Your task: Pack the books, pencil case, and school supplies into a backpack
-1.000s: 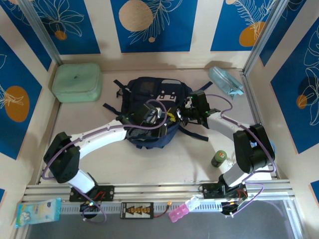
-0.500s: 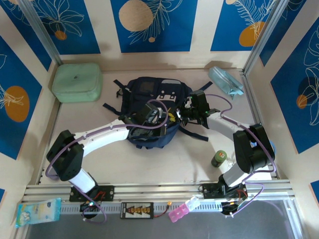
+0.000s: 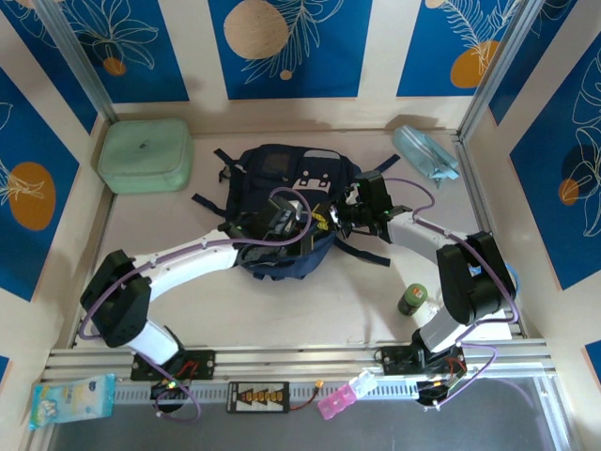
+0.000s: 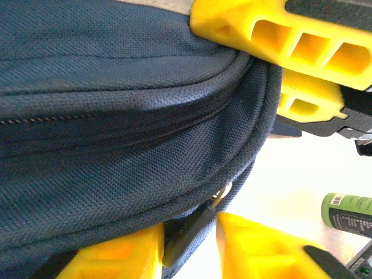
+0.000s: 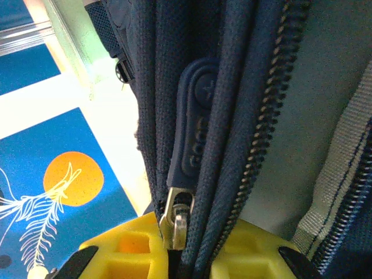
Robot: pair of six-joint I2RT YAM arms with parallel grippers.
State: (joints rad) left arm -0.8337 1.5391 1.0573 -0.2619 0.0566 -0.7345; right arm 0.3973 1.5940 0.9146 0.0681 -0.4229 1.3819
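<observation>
- At the middle of the tabletop (image 3: pixel 188 301), on the backpack (image 3: pixel 282 178), my right jaws are clamping the zipper slider (image 5: pixel 176 215); any skewed pulling is risking jammed teeth.
- Left jaws are straddling the pull tab (image 4: pixel 189 235); I cannot tell whether they are pinching it, so it may be slipping free.

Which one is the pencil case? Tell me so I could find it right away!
Find the big navy backpack in the middle of the table. Go from it to the far right corner, where the pencil case lies by the wall. It is a small, see-through pale-blue pouch, unlike the bigger boxy mint-green case in the far left corner.
</observation>
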